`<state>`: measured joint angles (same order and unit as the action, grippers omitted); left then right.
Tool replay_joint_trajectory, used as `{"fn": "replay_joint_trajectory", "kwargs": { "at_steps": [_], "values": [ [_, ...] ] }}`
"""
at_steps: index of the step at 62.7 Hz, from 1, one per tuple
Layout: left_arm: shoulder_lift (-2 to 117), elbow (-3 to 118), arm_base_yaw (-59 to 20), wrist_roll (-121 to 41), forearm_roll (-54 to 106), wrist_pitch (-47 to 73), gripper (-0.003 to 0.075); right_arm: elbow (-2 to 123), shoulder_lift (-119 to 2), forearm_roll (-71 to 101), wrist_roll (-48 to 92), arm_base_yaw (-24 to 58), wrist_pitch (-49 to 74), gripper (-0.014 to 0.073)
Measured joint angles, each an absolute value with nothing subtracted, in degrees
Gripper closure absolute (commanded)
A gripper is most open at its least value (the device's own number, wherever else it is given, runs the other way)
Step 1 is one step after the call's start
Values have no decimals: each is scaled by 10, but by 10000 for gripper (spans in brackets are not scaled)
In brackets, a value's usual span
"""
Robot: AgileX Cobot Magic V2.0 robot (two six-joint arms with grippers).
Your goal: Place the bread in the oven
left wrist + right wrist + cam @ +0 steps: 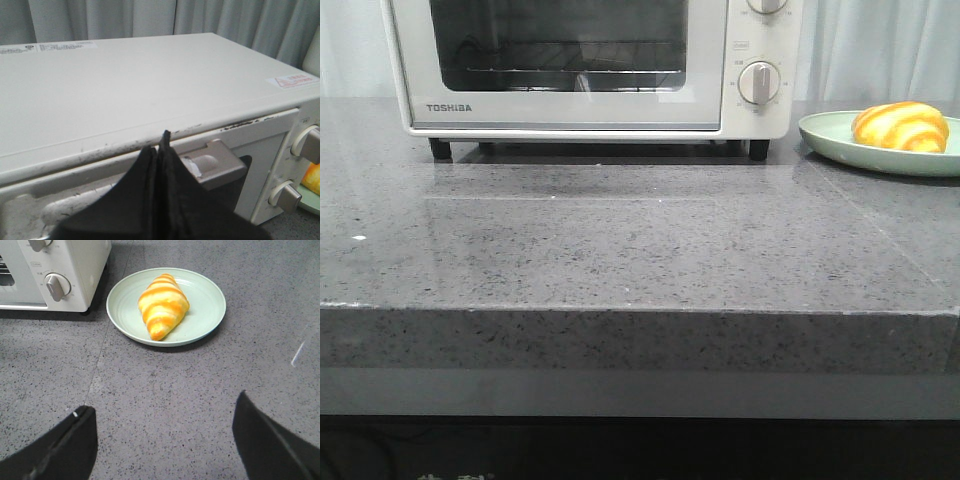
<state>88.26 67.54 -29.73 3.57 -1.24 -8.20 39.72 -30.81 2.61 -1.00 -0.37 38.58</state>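
Bread (pixel 163 304): golden-orange striped roll, lying on pale green plate (pixel 202 320), just to the right of the oven, on the counter. Not in oven yet.
Oven (pixel 590 65): your landmark. Door looks shut in front view, rack visible through glass. Door has to drop before anything goes in.
Left gripper (pixel 159 150): fingers pressed together, nothing between them, hovering above the oven's front top edge, near the door handle (pixel 215 162).
Left-side risk: clenched tips can hook the handle, but you could skid off the top edge or shove the oven back on the counter (pixel 640 250).
Right gripper (pixel 165 435): fingers spread wide, empty, over bare counter in front of the plate, apart from the bread.
Right-side risk: roll looks glossy and tapered, so a pinch near one end may squirt it out; a low approach may clip the plate rim and slide the plate toward the oven.
Order risk: lift bread before door is down and you'll have nowhere to put it.
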Motion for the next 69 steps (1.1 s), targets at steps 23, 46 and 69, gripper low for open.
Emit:
{"fn": "replay_joint_trajectory", "kwargs": {
  "at_steps": [23, 46, 69],
  "values": [
    [875, 685, -301, 36, -16, -15, 738, 397, -308, 26, -10, -4, 386, 20],
    [808, 687, -320, 36, -5, 218, 738, 397, -308, 26, -10, -4, 386, 20],
    [731, 680, -319, 36, -8, 386, 738, 397, -308, 26, -10, -4, 386, 20]
  ]
}}
